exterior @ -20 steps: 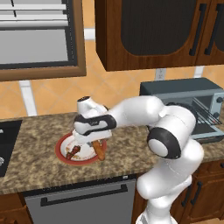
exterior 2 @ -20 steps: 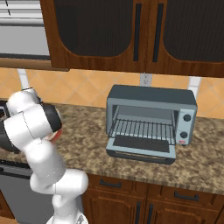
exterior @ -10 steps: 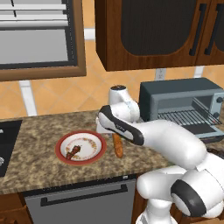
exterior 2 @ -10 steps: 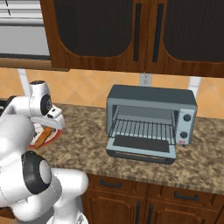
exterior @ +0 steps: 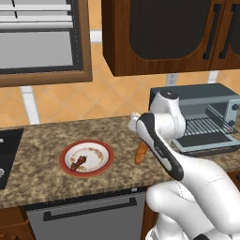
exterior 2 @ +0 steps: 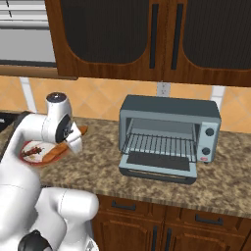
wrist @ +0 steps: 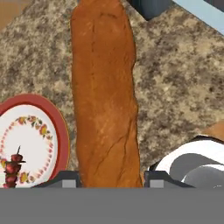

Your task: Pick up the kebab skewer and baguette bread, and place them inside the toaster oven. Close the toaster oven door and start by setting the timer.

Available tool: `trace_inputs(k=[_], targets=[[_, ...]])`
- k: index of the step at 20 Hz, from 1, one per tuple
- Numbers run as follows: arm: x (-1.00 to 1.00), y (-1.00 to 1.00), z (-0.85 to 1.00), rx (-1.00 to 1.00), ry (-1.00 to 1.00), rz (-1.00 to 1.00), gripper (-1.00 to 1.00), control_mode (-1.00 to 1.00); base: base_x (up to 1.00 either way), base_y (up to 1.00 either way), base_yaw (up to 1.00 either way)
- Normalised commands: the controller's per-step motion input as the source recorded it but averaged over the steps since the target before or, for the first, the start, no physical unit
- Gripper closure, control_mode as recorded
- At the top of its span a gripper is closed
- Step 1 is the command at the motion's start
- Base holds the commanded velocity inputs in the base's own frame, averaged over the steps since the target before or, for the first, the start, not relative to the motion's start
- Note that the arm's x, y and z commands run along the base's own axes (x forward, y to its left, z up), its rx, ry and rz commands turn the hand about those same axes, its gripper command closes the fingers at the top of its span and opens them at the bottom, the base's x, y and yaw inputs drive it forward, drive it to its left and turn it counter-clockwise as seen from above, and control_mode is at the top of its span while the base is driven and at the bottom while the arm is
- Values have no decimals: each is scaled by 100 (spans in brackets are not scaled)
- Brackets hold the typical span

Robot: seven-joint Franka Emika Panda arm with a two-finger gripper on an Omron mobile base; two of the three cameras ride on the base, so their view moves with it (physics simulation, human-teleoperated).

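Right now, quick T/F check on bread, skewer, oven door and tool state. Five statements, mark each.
1. The tool holds the baguette bread between its fingers. True.
2. The kebab skewer lies on the plate. True.
3. The toaster oven door is closed. False: it hangs open, with the wire rack exposed.
4. The baguette bread is already inside the toaster oven. False: it is in the tool's grip above the counter, between the plate and the oven.
5. The kebab skewer sits on the wire rack. False: the rack is bare.
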Motion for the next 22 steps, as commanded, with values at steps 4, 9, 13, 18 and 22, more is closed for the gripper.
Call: trace_inputs(k=[4,9,13,18,22], targets=[[-9,-92,43,20,0,-34,100,-100,0,0,0],[-30,-89,32,17,0,-35,100,-100,0,0,0],[-20,-81,29,14,-1,-29,100,-100,0,0,0],[-10,-84,28,12,-4,-14,100,-100,0,0,0],[7,-92,31,12,0,-15,100,-100,0,0,0]])
